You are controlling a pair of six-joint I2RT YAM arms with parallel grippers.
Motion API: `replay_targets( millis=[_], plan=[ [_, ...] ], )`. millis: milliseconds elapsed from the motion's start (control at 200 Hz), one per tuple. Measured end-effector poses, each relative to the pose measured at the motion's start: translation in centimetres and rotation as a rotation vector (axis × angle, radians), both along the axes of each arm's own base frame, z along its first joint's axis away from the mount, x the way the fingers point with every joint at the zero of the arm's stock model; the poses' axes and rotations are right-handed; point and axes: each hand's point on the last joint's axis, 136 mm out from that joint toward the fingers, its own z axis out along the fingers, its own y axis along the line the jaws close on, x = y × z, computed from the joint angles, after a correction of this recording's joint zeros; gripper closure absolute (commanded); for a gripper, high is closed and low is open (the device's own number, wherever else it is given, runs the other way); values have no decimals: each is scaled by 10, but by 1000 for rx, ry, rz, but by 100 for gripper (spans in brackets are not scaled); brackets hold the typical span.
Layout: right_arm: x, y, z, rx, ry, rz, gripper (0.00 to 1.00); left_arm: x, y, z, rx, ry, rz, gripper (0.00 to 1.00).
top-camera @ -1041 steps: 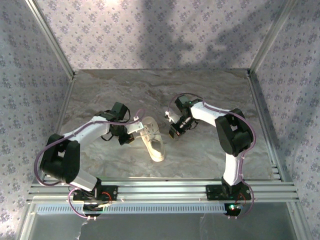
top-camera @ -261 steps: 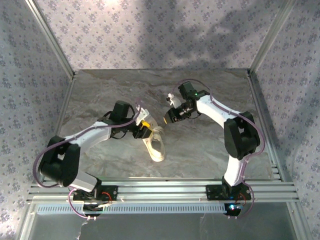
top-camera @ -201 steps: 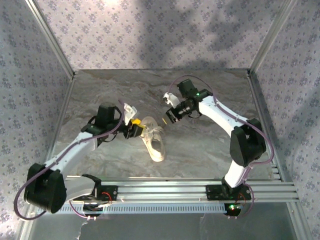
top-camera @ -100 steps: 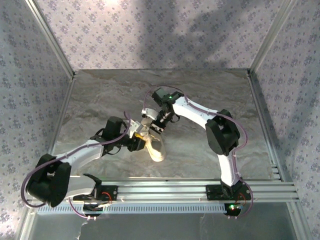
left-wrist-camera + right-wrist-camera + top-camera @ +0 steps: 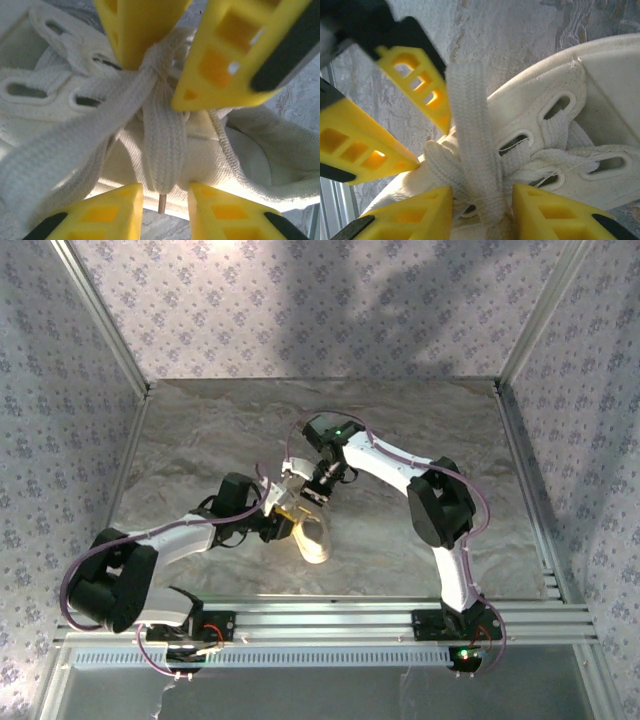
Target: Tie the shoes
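**Two grippers meet over the laces**

A grey marbled table (image 5: 200, 430) stands inside flower-papered walls (image 5: 400, 300). The cream sneaker (image 5: 314, 536) lies near the table's middle, heel end nearest. The left gripper (image 5: 165, 192) straddles one flat lace strand (image 5: 162, 145), and the right gripper (image 5: 482, 195) straddles another. Whether either actually bites, I cannot tell. My advice: clamp firmly on separate strands, then pull apart evenly and low, so the crossed knot (image 5: 155, 65) snugs down without lifting the shoe. The laces are woven and the eyelets (image 5: 520, 140) oval.

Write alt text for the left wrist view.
Close-up of a cream sneaker whose white lace runs from its knot down between the yellow fingertips of the left gripper, which flank the lace end without visibly pinching it. The right gripper brackets the knot at the top of the frame.
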Motion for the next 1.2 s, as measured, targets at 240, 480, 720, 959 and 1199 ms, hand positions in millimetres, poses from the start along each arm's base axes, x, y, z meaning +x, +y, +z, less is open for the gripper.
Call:
replay_targets(
  millis=[240,480,720,959,1199],
  plan=[
    [2,0,-6,-20,-10,6,71,0,3,13,14,-36,-5,100],
    [2,0,-6,-25,-23,17,76,-1,11,34,27,-105,31,100],
    [3,1,-6,-27,-33,22,79,-3,22,40,64,-113,91,100],
    [3,0,-8,-32,-33,21,80,-3,35,45,94,-114,163,100],
    [4,0,-8,-33,-34,20,80,4,41,53,110,-103,230,100]
  ],
)
